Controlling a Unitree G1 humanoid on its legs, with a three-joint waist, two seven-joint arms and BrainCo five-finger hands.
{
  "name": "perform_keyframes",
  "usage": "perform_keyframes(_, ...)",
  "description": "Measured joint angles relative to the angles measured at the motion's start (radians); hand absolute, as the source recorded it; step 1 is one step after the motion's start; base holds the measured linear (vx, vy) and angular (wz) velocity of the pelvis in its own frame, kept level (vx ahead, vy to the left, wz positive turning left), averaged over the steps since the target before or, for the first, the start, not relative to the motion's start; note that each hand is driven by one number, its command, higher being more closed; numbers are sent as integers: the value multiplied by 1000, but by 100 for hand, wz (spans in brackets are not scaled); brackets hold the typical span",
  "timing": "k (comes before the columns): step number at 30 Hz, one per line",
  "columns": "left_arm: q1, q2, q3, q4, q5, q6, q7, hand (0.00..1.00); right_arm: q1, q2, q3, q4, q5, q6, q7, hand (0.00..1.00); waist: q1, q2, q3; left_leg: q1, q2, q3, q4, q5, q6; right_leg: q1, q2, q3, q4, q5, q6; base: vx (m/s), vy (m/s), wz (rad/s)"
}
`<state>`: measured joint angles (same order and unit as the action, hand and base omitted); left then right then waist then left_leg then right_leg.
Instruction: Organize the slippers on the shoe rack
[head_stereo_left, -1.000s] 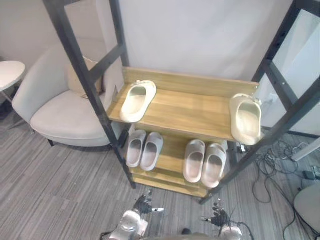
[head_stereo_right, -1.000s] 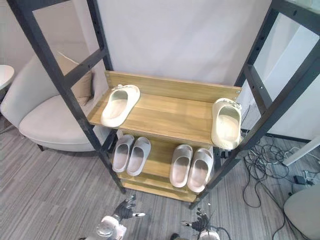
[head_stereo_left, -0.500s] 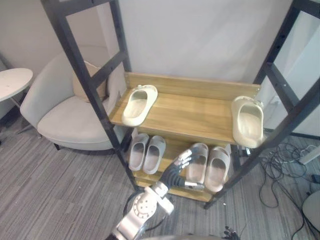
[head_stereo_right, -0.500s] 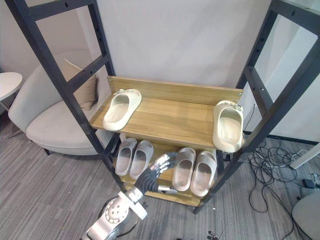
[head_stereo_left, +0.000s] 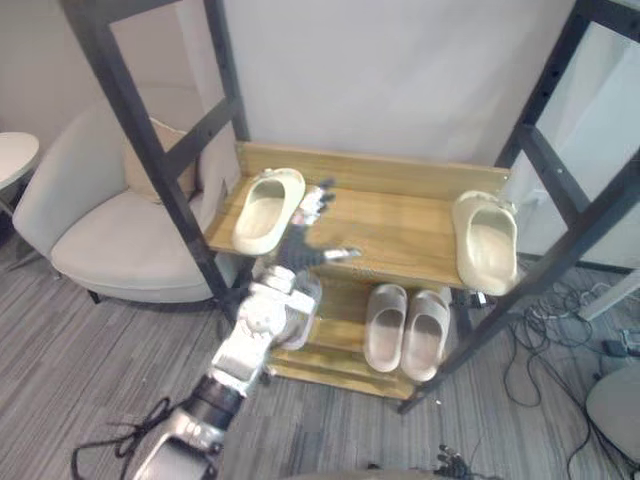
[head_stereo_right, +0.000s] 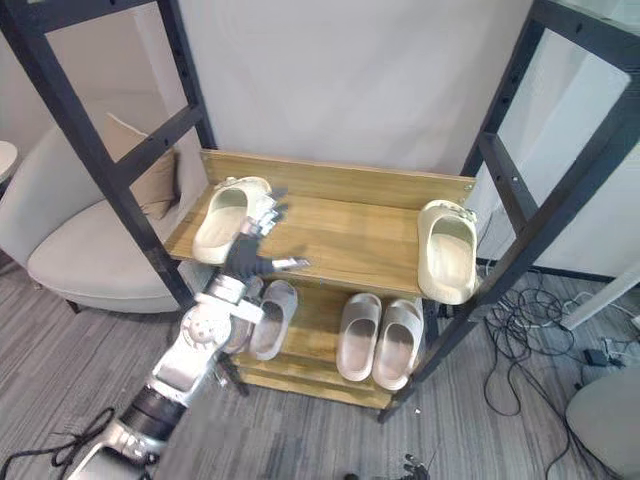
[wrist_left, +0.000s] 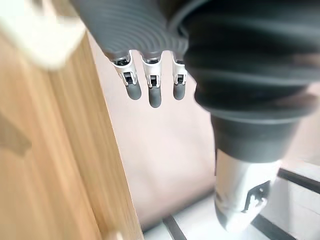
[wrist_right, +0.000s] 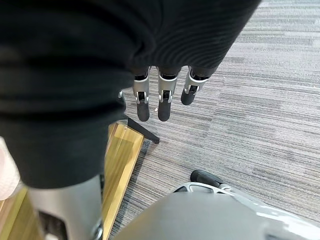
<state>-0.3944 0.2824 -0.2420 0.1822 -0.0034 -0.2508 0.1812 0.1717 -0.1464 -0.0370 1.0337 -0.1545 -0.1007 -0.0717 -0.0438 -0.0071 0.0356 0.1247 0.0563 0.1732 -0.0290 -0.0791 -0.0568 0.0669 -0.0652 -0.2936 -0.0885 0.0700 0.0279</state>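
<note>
**Left arm raised to the upper shelf of the shoe rack (head_stereo_left: 400, 170).** The left hand (head_stereo_left: 305, 236) hovers over the upper shelf (head_stereo_left: 400, 230), fingers spread and thumb out, holding nothing. It lies just beside the left slipper (head_stereo_left: 265, 208), which rests at the shelf's left end; whether a fingertip touches it cannot be judged. The right slipper (head_stereo_left: 487, 242) sits well apart at the shelf's right end, its heel at the front edge. On the lower shelf (head_stereo_left: 340, 322) one pair of slippers (head_stereo_left: 405, 332) stands side by side; a second pair (head_stereo_right: 272, 318) is partly hidden behind the left arm. The right hand (wrist_right: 165, 102) hangs with straight fingers above grey carpet (wrist_right: 260, 100). An armchair (head_stereo_left: 100, 235) stands left of the rack.
</note>
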Motion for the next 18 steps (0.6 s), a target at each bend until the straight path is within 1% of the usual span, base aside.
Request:
perform_keyframes(2,-32,36,52,43,4,6,19,0,2,0,-1,-8,0,1,10,0,-4,-2,1,-1,4,14,2,-4,-2,-8,3,18,-1,1,0,-57,-4,-28)
perform_keyframes(3,-62,67,76,69,4,14,34,0,6,0,-1,-24,0,3,15,0,-4,-4,6,-2,5,26,4,-4,-3,-20,5,30,-2,3,-2,-22,-10,-20)
perform_keyframes(8,-169,156,123,209,3,31,54,0,9,6,-31,-37,0,7,29,0,-12,3,14,-18,6,35,8,-4,-4,-41,9,40,0,7,-3,-3,-14,-9)
perform_keyframes(12,-246,238,129,305,12,52,55,0,7,11,-38,-39,1,5,32,0,-14,7,19,-20,11,40,8,-7,-8,-50,16,53,0,9,-5,29,-18,-9)
perform_keyframes(18,-328,321,129,425,41,69,50,0,3,11,-51,-40,3,-1,33,0,-14,18,33,-37,11,64,8,-11,-10,-82,20,83,0,15,-10,5,-7,-14)
